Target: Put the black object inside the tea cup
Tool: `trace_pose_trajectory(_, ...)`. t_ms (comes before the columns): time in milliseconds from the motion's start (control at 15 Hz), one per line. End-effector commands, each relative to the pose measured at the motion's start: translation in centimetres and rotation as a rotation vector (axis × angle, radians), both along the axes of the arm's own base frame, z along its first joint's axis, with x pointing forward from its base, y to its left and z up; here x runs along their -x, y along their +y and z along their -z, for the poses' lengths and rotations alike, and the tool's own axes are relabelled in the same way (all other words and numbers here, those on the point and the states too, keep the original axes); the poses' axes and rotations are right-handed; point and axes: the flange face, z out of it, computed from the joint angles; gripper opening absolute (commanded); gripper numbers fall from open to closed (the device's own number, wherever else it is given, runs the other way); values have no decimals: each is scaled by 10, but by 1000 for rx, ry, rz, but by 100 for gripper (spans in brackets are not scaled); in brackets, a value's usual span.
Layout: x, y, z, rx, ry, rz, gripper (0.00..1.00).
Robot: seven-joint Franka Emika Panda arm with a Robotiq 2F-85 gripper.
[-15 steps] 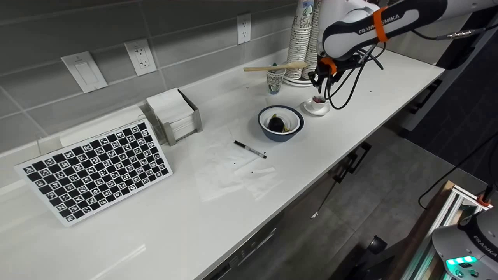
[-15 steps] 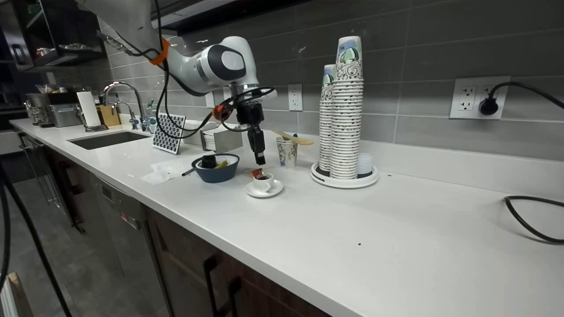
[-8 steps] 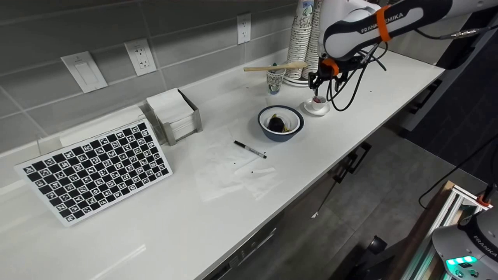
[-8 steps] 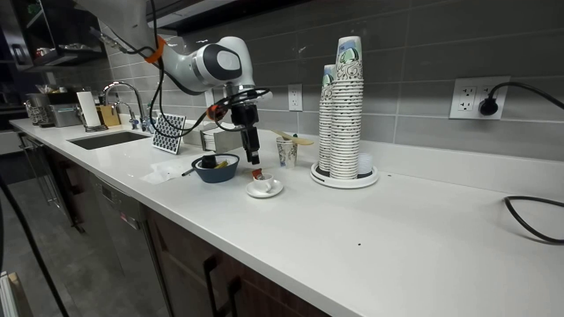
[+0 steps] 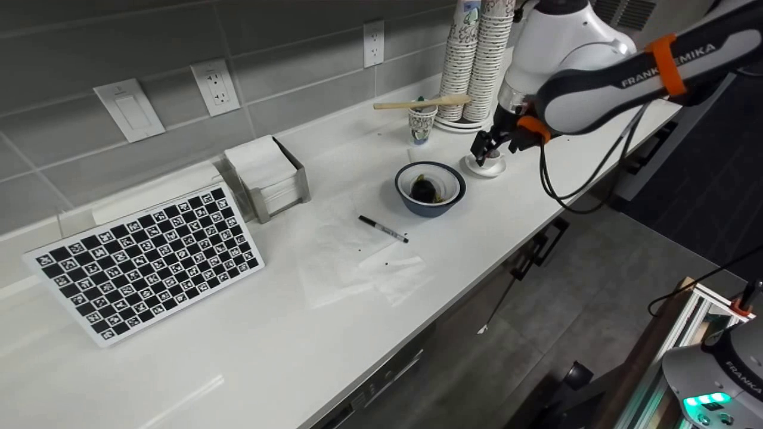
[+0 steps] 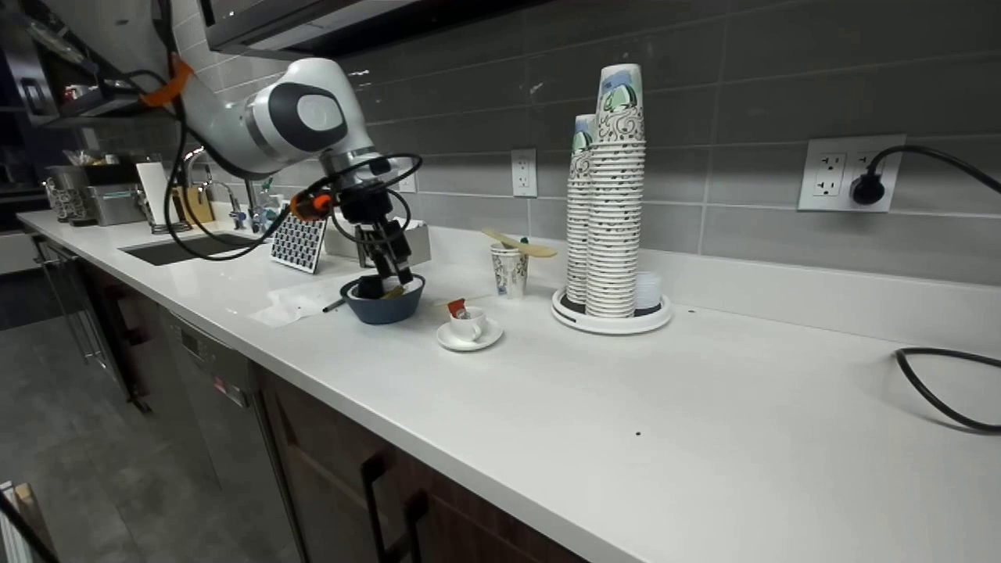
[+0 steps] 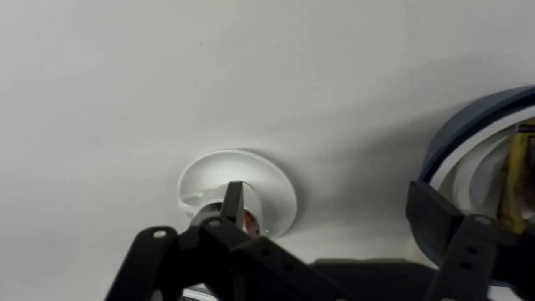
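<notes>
Evidently Spread Wide, the Gripper (image 7: 326, 190) Hangs near the Tea Cup (image 6: 468, 325)

Both fingers (image 7: 430, 213) of the gripper stand far apart, a broad strip of countertop (image 7: 347, 125) showing between them in the wrist view, and they have hold of nothing. The tea cup sits upright on its saucer (image 7: 273, 186) beneath one finger, which cuts across it in that view and covers much of its mouth. Beside this finger a dark patch (image 7: 212, 207) and some red show at the mouth; in an exterior view a red packet (image 6: 457, 307) rises above the rim. As for the black object, I cannot tell whether it is that dark patch or lies elsewhere.

On the gripper's opposite side, the other finger overlaps the edge of the blue bowl (image 6: 383, 313); whether they touch I cannot tell. Nested in this bowl is a white bowl (image 5: 407, 180), holding a dark item (image 5: 424, 191) with yellow about it. Farther from the gripper, past the bowl, a black-capped pen (image 5: 382, 229) lies on the countertop. Toward the wall from the gripper stands a patterned paper cup (image 5: 421, 128), a wooden utensil (image 5: 421, 102) across its top.
</notes>
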Motion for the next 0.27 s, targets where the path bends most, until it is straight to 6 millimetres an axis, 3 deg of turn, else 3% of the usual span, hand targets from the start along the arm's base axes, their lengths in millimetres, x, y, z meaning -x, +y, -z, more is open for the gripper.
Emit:
trace_pose_trajectory(0,64,30,-7,11,-168,-103,100)
trace_pose_trajectory(133,96,41,-8,4,-269,-136,100)
trace_pose_trajectory(200,54,35,-3,6,-185,-116,100)
